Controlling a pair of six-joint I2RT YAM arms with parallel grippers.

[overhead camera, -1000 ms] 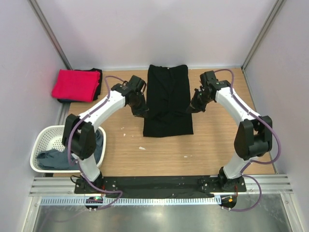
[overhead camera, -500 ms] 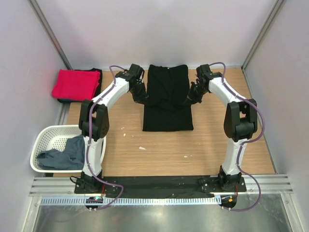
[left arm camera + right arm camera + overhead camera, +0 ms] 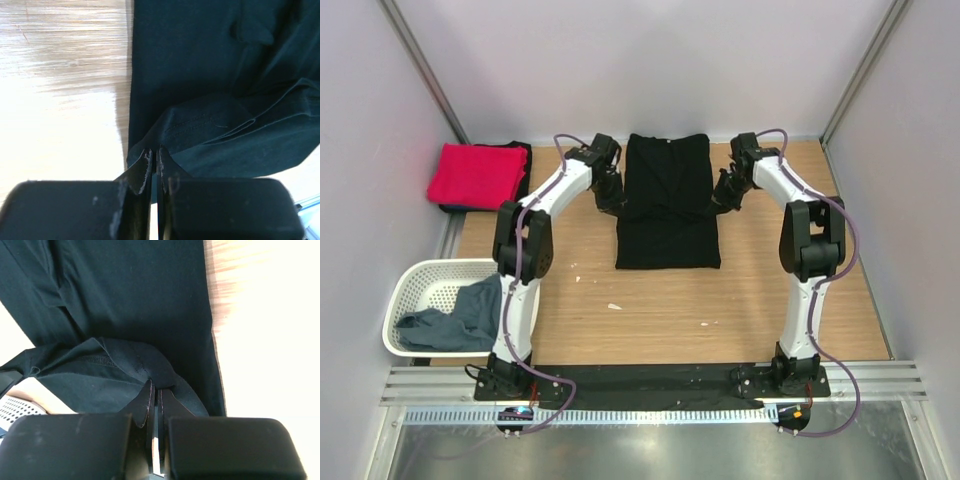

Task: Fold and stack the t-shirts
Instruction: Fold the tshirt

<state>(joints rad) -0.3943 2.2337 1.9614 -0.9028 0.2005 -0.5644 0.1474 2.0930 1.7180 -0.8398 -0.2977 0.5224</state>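
Observation:
The black t-shirt (image 3: 667, 180) lies folded into a long strip at the back middle of the table. My left gripper (image 3: 616, 205) is at its left edge and my right gripper (image 3: 714, 204) is at its right edge. In the left wrist view the left gripper (image 3: 155, 152) is shut on a fold of the black cloth (image 3: 200, 60). In the right wrist view the right gripper (image 3: 156, 387) is shut on a fold of the same shirt (image 3: 130, 290). The red t-shirt (image 3: 475, 175) lies folded at the back left. The grey-blue t-shirt (image 3: 450, 320) lies crumpled in the basket.
A white lattice basket (image 3: 410, 285) stands at the near left of the table. A dark cloth edge (image 3: 524, 150) shows under the red shirt. Small white scraps (image 3: 614, 306) lie on the wood. Grey walls close the back and both sides.
Both grippers have moved toward the back along the black shirt's sides, holding cloth. The shirt's near hem has drawn back and the strip looks shorter.

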